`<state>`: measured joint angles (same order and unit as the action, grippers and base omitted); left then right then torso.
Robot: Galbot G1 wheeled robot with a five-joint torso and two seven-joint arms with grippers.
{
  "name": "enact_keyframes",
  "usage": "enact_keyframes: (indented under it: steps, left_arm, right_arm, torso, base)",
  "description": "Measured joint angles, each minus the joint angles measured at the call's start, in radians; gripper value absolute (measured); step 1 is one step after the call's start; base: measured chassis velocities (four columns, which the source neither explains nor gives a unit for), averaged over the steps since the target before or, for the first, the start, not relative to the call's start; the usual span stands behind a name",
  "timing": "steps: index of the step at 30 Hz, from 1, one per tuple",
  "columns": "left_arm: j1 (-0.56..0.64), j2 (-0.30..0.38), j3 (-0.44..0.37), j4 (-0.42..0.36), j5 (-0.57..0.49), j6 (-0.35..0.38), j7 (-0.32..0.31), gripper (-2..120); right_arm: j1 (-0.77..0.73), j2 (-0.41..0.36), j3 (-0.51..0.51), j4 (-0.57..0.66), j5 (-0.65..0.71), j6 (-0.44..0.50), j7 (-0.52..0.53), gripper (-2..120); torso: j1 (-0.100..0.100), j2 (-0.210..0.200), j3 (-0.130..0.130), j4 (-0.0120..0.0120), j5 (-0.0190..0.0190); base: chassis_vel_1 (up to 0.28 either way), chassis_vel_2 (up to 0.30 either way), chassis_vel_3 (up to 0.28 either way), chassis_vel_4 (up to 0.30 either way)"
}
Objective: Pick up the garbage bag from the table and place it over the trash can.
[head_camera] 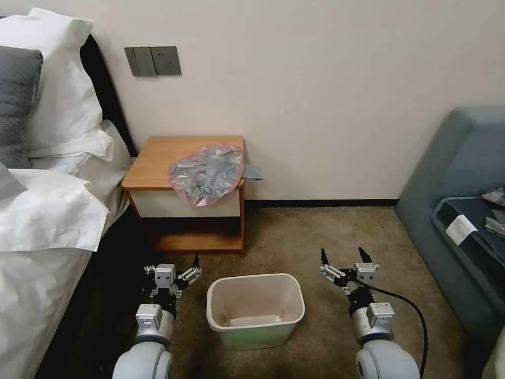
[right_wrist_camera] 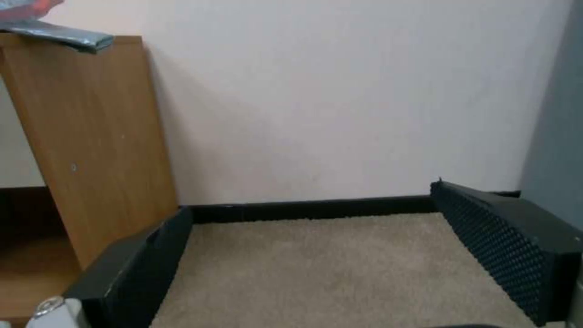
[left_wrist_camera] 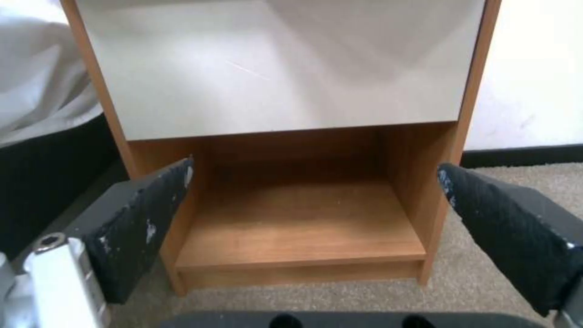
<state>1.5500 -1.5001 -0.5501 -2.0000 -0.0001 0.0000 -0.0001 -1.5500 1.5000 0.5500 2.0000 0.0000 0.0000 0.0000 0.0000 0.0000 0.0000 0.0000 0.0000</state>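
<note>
Lying crumpled at the centre of the head view, on the front right part of the counter [head_camera: 158, 158], with its pink edge drooping over the white drawer front and a grey corner poking past the right side: the garbage bag [head_camera: 208, 172]. Showing again in the upper left of the right wrist view as a grey flap [right_wrist_camera: 67, 38] hanging over the counter's wooden side panel [right_wrist_camera: 85, 136]. Standing on the carpet [head_camera: 315, 231] at the lower centre of the head view, in front of the counter and well apart from the bag: the trash can [head_camera: 255, 310], mouth uncovered. Hovering low at lower left, just beside the can's left wall: the left pincer [head_camera: 176, 271], released and grasping nothing, its black pads spread wide in the left wrist view [left_wrist_camera: 313, 200] and facing the counter's open lower shelf [left_wrist_camera: 298, 228]. Hovering at lower right, on the can's other side: the right pincer [head_camera: 343, 257], likewise released and empty, fingers splayed over bare carpet in the right wrist view [right_wrist_camera: 309, 255]. Filling the left edge of the head view: white bed linen [head_camera: 47, 210].
</note>
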Motion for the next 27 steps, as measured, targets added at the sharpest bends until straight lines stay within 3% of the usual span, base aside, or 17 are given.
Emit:
enact_keyframes:
  steps: [27]
  left_arm:
    - [0.0, 0.0, 0.0, 0.0, 0.0, 0.0, 0.0, 100]
  right_arm:
    - [0.0, 0.0, 0.0, 0.0, 0.0, 0.0, 0.0, 100]
  torso:
    - [0.0, 0.0, 0.0, 0.0, 0.0]
  base:
    - [0.0, 0.0, 0.0, 0.0]
